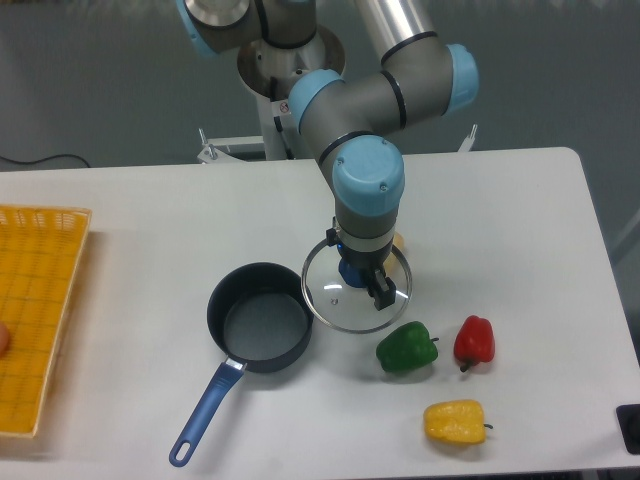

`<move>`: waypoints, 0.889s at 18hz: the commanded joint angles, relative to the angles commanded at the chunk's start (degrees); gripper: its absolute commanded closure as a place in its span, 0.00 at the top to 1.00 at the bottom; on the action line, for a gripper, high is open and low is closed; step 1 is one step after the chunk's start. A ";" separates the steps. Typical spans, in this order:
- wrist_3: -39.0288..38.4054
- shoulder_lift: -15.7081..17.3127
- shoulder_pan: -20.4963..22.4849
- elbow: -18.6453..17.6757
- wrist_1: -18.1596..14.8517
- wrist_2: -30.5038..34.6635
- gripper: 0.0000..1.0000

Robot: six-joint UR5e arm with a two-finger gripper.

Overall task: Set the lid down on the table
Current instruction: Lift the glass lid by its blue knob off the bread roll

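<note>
The round clear glass lid (340, 300) with a metal rim hangs just right of the dark blue saucepan (258, 318), over the white table (520, 210). My gripper (362, 278) points straight down at the lid's centre and is shut on its blue knob (350, 270), which the fingers (383, 291) mostly cover. The lid is held clear of the tabletop. The saucepan stands uncovered, its handle pointing toward the front left.
A green pepper (407, 348), a red pepper (474, 340) and a yellow pepper (455, 421) lie front right of the lid. A yellow mesh tray (35, 310) sits at the left edge. Something pale yellow (399, 241) peeks out behind the gripper.
</note>
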 joint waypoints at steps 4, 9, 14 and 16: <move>1.50 0.09 0.79 -0.53 0.35 -0.09 0.38; 4.30 0.44 3.07 -0.53 0.00 -0.09 0.38; 9.66 0.44 7.02 -0.62 -0.09 -0.44 0.37; 12.03 0.44 8.43 -0.62 0.09 -0.53 0.37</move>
